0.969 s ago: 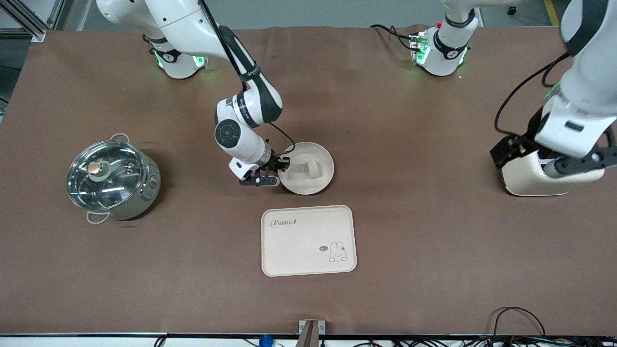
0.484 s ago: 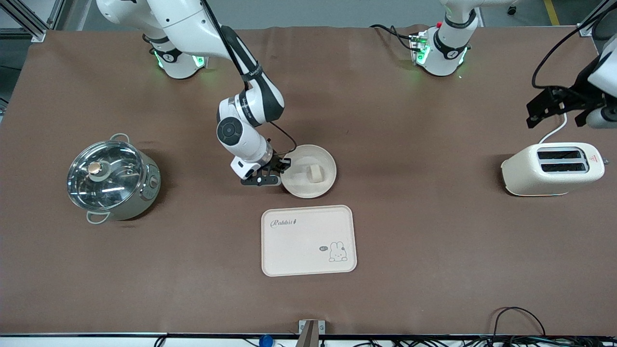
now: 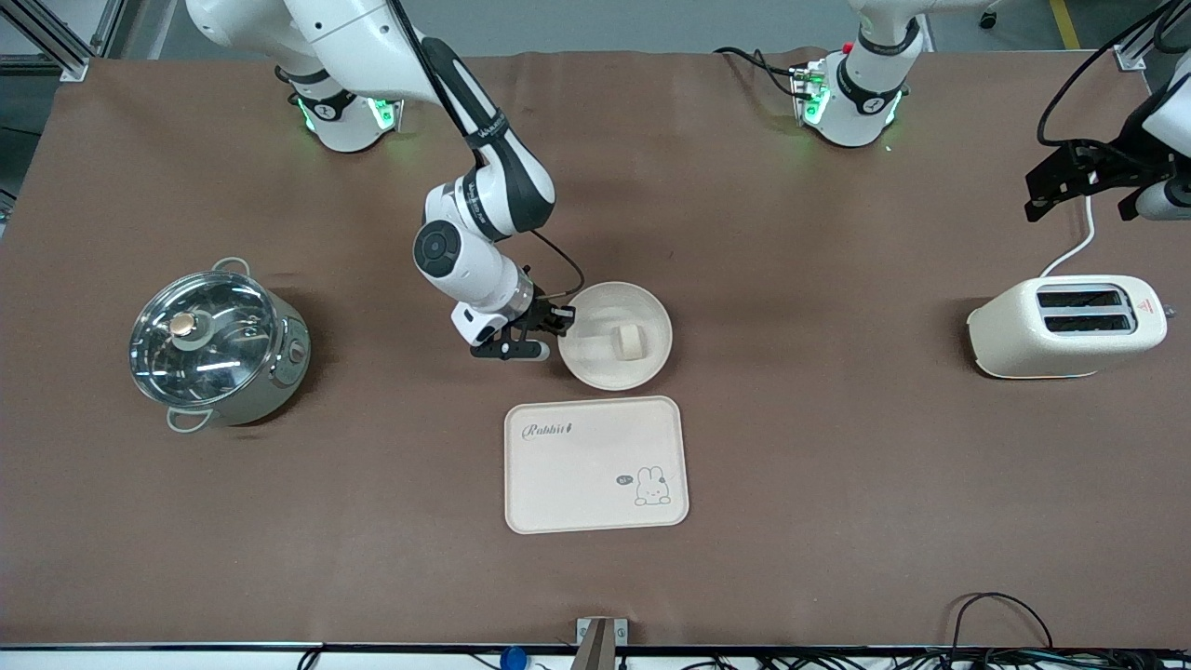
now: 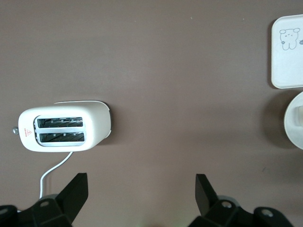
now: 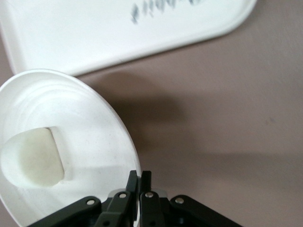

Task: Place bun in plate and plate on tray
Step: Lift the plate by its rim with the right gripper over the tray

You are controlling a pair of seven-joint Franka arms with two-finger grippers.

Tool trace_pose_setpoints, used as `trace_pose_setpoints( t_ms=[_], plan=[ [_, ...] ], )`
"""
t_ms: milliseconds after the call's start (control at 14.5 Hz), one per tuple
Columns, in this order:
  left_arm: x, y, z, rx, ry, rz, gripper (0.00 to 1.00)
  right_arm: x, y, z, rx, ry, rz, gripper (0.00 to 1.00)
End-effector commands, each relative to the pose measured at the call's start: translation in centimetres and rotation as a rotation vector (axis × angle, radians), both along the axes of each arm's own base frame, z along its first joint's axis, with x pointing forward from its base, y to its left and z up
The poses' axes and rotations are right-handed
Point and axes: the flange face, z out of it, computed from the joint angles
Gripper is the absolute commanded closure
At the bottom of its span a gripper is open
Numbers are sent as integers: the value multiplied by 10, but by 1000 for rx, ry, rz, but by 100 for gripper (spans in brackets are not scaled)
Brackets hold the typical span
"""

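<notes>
The small pale cream, rounded bun (image 3: 630, 340) already lies inside the round shallow off-white plate (image 3: 595, 368), a little off its middle, so the first half of the task looks done. The plate is just beside the cream rectangular tray with the "Rabbit" lettering and the small rabbit drawing (image 3: 595, 463), farther from the front camera than the tray, and not on it. The right end effector (image 3: 558, 326) is at the plate's rim on the side toward the right arm's end of the tabletop (image 3: 837, 484); in the right wrist view its two fingers (image 5: 134, 182) are closed to a thin gap with the rim pinched between them, so it grips the plate by its edge. The shadow below the plate suggests that it is tilted or partly raised, but I cannot tell if it still touches the tabletop. I judge the plate to be stiff, light and rather smooth, so a pinch on the raised rim is the only good hold, and it may turn or slip in the fingers. The bun seems soft and light and lies loose, so it could roll out if the plate tips too much; the plate should stay level on the way. The left end effector (image 3: 1084, 181) waits, wide open and empty, over the tabletop near the cream two-slot toaster (image 3: 1065, 326).
</notes>
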Motion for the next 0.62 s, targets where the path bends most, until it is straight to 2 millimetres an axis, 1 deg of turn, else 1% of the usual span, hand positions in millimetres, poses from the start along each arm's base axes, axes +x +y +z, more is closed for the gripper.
trace_pose_setpoints(
  t_ms=[0, 69, 138, 208, 277, 415, 484, 553],
  plan=[
    [-3, 11, 1, -20, 4, 0, 0, 48, -11, -5, 39, -14, -57, 100],
    [-3, 12, 1, -20, 4, 2, 0, 66, -14, -9, 46, -30, -71, 100],
    [-2, 12, -1, -20, 7, 2, 0, 82, -21, -14, 42, -42, -77, 100],
    [0, 12, -4, -20, 13, 2, 0, 98, -34, -19, 44, -45, -98, 100],
    [1, 12, -5, -21, 16, 3, 0, 109, -41, -24, 46, -32, -105, 100],
    [1, 12, -5, -21, 16, 3, 0, 128, -43, -32, 13, -21, -52, 100],
    [1, 13, -5, -21, 16, 5, 0, 140, -53, -38, -8, -25, -45, 100],
    [1, 13, -5, -21, 16, 5, 0, 145, -53, -42, -9, -26, -41, 100]
  ],
)
